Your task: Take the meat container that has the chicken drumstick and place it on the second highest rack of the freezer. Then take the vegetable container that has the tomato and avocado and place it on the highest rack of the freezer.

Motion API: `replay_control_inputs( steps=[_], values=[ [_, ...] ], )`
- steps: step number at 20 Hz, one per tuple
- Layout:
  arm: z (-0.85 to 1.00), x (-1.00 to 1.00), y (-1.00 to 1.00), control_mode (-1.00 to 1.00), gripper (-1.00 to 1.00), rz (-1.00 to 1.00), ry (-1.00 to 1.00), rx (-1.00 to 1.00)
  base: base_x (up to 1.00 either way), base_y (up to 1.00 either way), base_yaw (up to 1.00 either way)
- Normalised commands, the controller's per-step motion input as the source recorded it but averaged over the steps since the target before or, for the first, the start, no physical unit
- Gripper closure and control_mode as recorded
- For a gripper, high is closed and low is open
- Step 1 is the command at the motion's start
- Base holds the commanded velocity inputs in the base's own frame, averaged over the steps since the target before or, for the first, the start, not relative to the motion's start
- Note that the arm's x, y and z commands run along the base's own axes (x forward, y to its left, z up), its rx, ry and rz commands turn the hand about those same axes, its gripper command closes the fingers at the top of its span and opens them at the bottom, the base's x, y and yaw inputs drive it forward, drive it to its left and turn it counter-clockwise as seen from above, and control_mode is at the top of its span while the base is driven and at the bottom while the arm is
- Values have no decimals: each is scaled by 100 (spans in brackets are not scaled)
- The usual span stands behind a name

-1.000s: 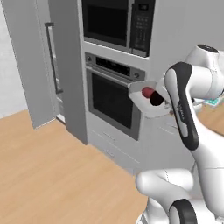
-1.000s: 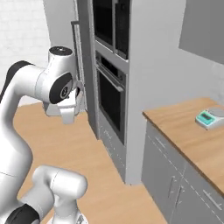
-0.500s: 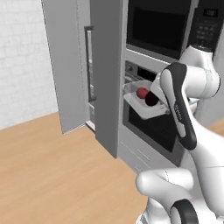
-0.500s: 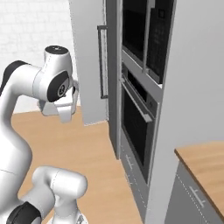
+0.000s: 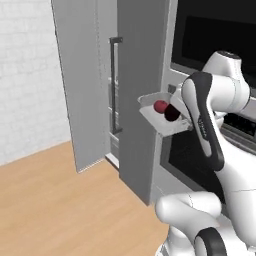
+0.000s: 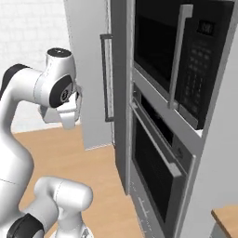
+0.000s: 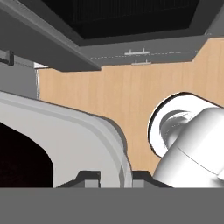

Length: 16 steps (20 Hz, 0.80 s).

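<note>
You are on a light wood floor (image 5: 55, 195), with a white brick wall (image 5: 27, 75) to the far left in the left base view. A tall grey freezer (image 5: 135, 90) stands straight ahead; its long black bar handle (image 5: 115, 85) runs down the panel behind the nearest grey slab, and the front looks partly swung out, though you cannot tell how far. Only the edges of inner shelves can be made out from here, in the narrow gap beside the handle.

To the right of the freezer, in the right base view, you have a dark microwave (image 6: 186, 60) with a grey vertical handle stacked above a black-glass wall oven (image 6: 158, 167). A corner of wooden counter (image 6: 228, 218) shows at the lower right edge.

The light-grey container (image 5: 162, 117) is off the floor, tilted, held up just in front of the freezer's right edge and beside the arm's forearm. Inside it sit the dark-red round tomato (image 5: 160, 106) and, touching it on the right, a nearly black rounded lump (image 5: 172, 114), probably the avocado.

The gripper (image 7: 109, 177) is nearly closed, pinching the container's pale rim (image 7: 78, 131), which curves across the hand view just above the fingertips.

Between container and freezer interior stands the grey front slab of the freezer itself
</note>
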Motion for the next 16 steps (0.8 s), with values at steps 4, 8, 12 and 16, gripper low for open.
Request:
replay_control_inputs(
  steps=[4,8,12,16],
  values=[
    [0,0,0,100,100,0,0,0,100,49,-35],
    [0,0,0,100,100,0,0,0,88,61,-34],
    [0,0,0,100,100,0,0,0,63,86,-29],
    [0,0,0,100,100,0,0,0,35,78,-25]
  ],
)
